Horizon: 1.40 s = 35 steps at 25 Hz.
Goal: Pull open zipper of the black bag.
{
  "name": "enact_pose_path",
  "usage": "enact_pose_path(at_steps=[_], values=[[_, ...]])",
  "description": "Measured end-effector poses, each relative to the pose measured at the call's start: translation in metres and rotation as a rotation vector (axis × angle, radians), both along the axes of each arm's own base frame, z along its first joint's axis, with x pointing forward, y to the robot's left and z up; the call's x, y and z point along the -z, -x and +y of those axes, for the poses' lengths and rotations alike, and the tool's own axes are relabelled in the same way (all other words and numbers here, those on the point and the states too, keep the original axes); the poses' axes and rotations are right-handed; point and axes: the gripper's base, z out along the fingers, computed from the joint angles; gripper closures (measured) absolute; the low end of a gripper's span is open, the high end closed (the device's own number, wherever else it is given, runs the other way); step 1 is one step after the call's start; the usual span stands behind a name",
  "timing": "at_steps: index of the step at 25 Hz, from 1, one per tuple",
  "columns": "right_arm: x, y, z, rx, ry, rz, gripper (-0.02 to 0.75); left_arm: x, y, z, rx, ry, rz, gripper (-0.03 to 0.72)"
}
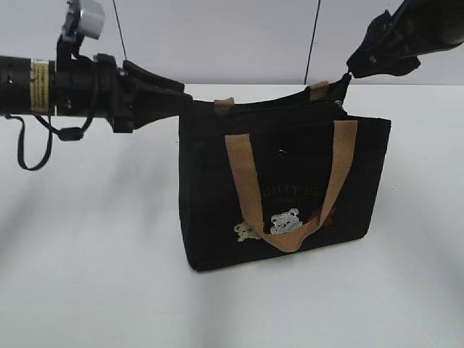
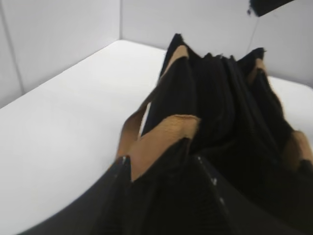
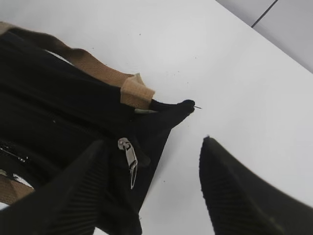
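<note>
The zipper (image 3: 128, 155) shows best in the right wrist view, a little left of center: a small silver pull hanging down against the black fabric, free of both fingers, just below the tan patch where a handle is sewn on. In the exterior view the zip line (image 1: 290, 107) runs along the top edge of the black bag (image 1: 210, 188), which stands upright on the white counter (image 1: 94, 290) slightly right of center, its face turned toward the camera, with a tan handle (image 1: 246, 181) looping down over faint gold lettering (image 1: 290, 192) and small embroidered bears (image 1: 285, 221)

The right tool (image 3: 151, 186) fills the lower part of its own view, its two black fingers spread apart; the left finger (image 3: 83, 191) lies over the bag's end and the other (image 3: 239, 196) stands over bare counter, with nothing held between them. In the exterior view it hangs at the upper right (image 1: 362, 61), just above the bag's raised right corner

The left tool (image 1: 170, 94) reaches in from the left of the exterior view to the bag's upper left corner. In its wrist view its fingers (image 2: 112, 196) stand apart at the bottom of the frame with the bag's end and a tan handle between them; I cannot tell whether they press the fabric
</note>
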Motion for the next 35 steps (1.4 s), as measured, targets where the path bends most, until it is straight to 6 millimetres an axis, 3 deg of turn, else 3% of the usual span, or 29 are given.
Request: enact_pose_path(at_steps=[3, 9, 13, 17, 21, 25, 35], values=[[-0.008, 0.0, 0.0, -0.001, -0.004, 0.0, 0.28, -0.025, 0.002, 0.01, -0.144, -0.142, 0.001, 0.375], [-0.022, 0.002, 0.001, 0.006, -0.016, 0.024, 0.277, -0.066, -0.002, 0.051, -0.686, -0.322, 0.015, 0.372], [-0.028, 0.005, 0.0, 0.015, -0.018, 0.076, 0.277, -0.07, -0.009, 0.086, -1.138, -0.3, 0.13, 0.372], [-0.038, 0.009, 0.0, 0.059, -0.049, 0.128, 0.277, -0.059, -0.003, 0.101, -1.349, -0.285, 0.347, 0.372], [-0.054, 0.012, -0.002, 0.131, -0.091, 0.173, 0.277, -0.044, 0.009, 0.097, -1.316, -0.373, 0.582, 0.372], [-0.057, 0.016, -0.015, 0.259, -0.106, 0.269, 0.277, -0.052, 0.017, 0.088, -1.193, -0.492, 0.752, 0.374], [-0.035, 0.005, -0.102, 0.58, -0.115, 0.376, 0.303, -0.092, 0.039, 0.106, -1.046, -0.761, 0.965, 0.375]])
